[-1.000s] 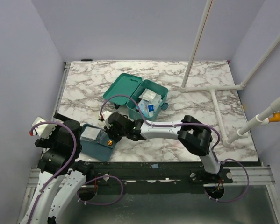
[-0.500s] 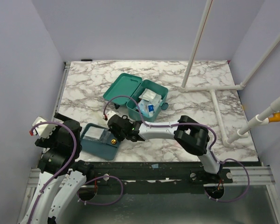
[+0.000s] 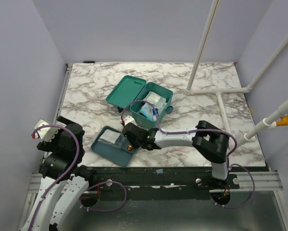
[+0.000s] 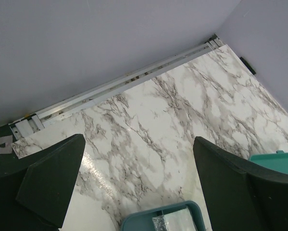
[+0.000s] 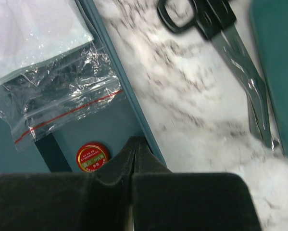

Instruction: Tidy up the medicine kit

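Note:
The medicine kit (image 3: 156, 106) stands open at mid table, its lid (image 3: 126, 90) laid back to the left and packets inside. A darker teal tray (image 3: 112, 144) lies near the front edge. It holds a clear bag of gauze (image 5: 43, 43) and a red round tin (image 5: 92, 157). My right gripper (image 5: 136, 140) is shut, its tips at the tray's right wall (image 5: 119, 91). Whether the wall is pinched does not show. My left gripper (image 4: 139, 144) hangs open over bare marble, to the left of the tray (image 4: 158, 219), holding nothing.
Black-handled scissors (image 5: 220, 57) lie on the marble between the tray and the kit. White pipes (image 3: 220, 91) run across the right side of the table and up the back. Walls close in on the left and at the rear. A corner of the kit (image 4: 278, 159) shows beside the right finger.
The right gripper has moved rightward along the front of the table and the tray has slid and turned with it. The left arm has not moved.

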### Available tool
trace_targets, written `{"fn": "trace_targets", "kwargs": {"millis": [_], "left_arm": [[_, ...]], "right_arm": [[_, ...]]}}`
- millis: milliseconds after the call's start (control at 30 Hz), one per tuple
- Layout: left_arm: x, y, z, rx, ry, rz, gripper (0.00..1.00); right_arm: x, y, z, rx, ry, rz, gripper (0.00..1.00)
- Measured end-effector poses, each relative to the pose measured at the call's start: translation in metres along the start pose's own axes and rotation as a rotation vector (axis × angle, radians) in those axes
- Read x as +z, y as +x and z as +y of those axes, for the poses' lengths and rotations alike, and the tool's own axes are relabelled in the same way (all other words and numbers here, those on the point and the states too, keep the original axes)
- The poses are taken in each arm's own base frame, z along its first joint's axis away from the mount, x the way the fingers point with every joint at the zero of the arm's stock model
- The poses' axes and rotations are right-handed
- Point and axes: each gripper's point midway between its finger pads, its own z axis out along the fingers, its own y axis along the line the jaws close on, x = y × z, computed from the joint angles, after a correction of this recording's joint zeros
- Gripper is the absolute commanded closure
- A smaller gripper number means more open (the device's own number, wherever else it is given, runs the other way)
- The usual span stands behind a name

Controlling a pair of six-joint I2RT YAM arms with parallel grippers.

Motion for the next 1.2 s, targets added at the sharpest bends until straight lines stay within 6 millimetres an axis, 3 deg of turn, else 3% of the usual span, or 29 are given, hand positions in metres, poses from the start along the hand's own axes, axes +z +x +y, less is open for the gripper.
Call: {"fn": "trace_targets", "kwargs": {"millis": [200, 333, 533, 733, 900, 1200], "left_arm": [[0.000, 0.000, -0.002, -0.002, 0.007, 0.003, 0.01], [0.000, 0.001, -0.003, 0.002, 0.014, 0.009, 0.02], [0.000, 0.002, -0.006, 0.014, 0.018, 0.014, 0.02], [0.000, 0.003, -0.007, 0.016, 0.022, 0.015, 0.02], [0.001, 0.004, -0.008, 0.023, 0.027, 0.020, 0.01], [0.001, 0.008, -0.014, 0.033, 0.057, 0.032, 0.02]], "right_arm": [[-0.024, 0.026, -0.013, 0.046, 0.005, 0.035, 0.99], [-0.038, 0.030, -0.012, 0.055, -0.009, 0.034, 0.97], [-0.067, -0.004, 0.000, 0.068, -0.062, -0.057, 0.96], [-0.082, -0.047, 0.017, 0.068, -0.130, -0.140, 0.96], [-0.075, -0.065, 0.035, 0.067, -0.185, -0.163, 0.97], [-0.031, -0.064, 0.060, 0.043, -0.212, -0.112, 0.98]]}}
